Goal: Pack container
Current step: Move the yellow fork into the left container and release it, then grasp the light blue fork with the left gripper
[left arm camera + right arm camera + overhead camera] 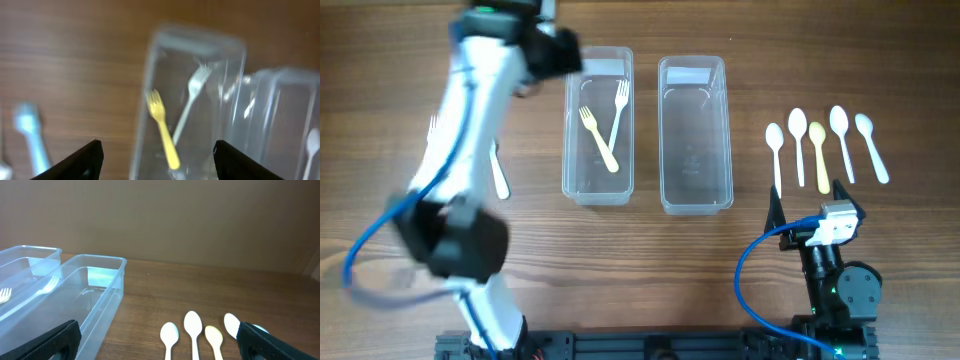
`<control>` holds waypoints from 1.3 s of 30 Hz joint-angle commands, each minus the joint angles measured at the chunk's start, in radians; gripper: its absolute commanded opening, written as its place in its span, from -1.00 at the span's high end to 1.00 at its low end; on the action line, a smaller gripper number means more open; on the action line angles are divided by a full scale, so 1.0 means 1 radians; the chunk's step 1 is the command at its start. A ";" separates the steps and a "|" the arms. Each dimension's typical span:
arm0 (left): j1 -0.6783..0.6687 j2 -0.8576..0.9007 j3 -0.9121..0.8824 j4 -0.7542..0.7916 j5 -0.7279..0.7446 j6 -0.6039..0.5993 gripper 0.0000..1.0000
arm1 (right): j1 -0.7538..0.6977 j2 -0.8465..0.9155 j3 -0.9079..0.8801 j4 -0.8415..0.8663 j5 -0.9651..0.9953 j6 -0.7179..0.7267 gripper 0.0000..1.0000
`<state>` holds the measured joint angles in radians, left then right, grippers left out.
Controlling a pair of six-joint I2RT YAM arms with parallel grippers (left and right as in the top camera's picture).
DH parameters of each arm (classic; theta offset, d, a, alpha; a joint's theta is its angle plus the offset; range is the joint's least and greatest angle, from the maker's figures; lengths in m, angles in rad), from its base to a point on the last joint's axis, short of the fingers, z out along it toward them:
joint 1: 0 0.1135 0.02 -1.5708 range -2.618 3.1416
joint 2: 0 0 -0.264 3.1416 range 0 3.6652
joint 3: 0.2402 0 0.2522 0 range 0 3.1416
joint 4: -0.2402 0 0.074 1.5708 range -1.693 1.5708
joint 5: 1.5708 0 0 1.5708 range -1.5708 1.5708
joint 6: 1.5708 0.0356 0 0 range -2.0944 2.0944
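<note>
Overhead, we see two clear containers side by side on the wooden tabletop. The left container holds a yellow fork and a white fork, which cross near their handles, tines toward the far end. The right container stands just beside it. To its right, well apart from it, four white spoons and one yellow spoon lie in a row on the tabletop, bowls toward the far edge.

We find the left gripper above the left container. Its fingers are spread wide, with nothing between them, and the two forks show below the gap. The left arm is motion-blurred in the overhead view and partly covers some pale utensils lying left of the containers. We cannot tell their kind with certainty.

The right gripper sits near the robot's edge of the tabletop, short of the spoon row. Its fingers are likewise fully spread and hold nothing. From its wrist view we see the right container ahead to the left and the spoon bowls ahead to the right.
</note>
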<state>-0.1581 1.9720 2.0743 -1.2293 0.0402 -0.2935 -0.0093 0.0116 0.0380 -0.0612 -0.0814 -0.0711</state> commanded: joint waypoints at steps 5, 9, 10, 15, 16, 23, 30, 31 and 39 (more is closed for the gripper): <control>0.171 -0.110 -0.084 -0.238 -0.136 0.029 -0.36 | 0.002 -0.008 -0.005 0.006 0.010 0.019 -1.00; 0.174 -0.109 -0.348 -0.067 -0.136 0.078 -0.37 | 0.002 -0.008 -0.005 0.006 0.010 0.019 -0.99; 0.175 -0.109 -0.403 -0.023 -0.136 0.078 -0.38 | 0.002 -0.008 -0.005 0.006 0.010 0.019 -0.99; 0.214 -0.109 -0.607 0.153 -0.134 0.077 -0.36 | 0.002 -0.008 -0.005 0.006 0.010 0.019 -0.99; 0.223 -0.109 -0.631 0.173 -0.134 0.078 -0.35 | 0.002 -0.008 -0.005 0.006 0.010 0.019 -0.99; 0.300 -0.109 -0.779 0.363 -0.050 0.078 -0.34 | 0.002 -0.008 -0.005 0.006 0.010 0.019 -0.99; 0.314 -0.101 -0.855 0.474 -0.034 0.108 -0.28 | 0.002 -0.008 -0.005 0.006 0.010 0.019 -0.99; 0.314 -0.097 -0.865 0.484 -0.034 0.107 -0.28 | 0.002 -0.008 -0.005 0.006 0.010 0.019 -0.99; 0.314 -0.009 -0.877 0.549 -0.034 0.108 -0.27 | 0.002 -0.008 -0.005 0.006 0.010 0.019 -0.99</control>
<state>0.1509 1.9152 1.2087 -0.6910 -0.0093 -0.2058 -0.0093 0.0116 0.0380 -0.0612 -0.0814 -0.0708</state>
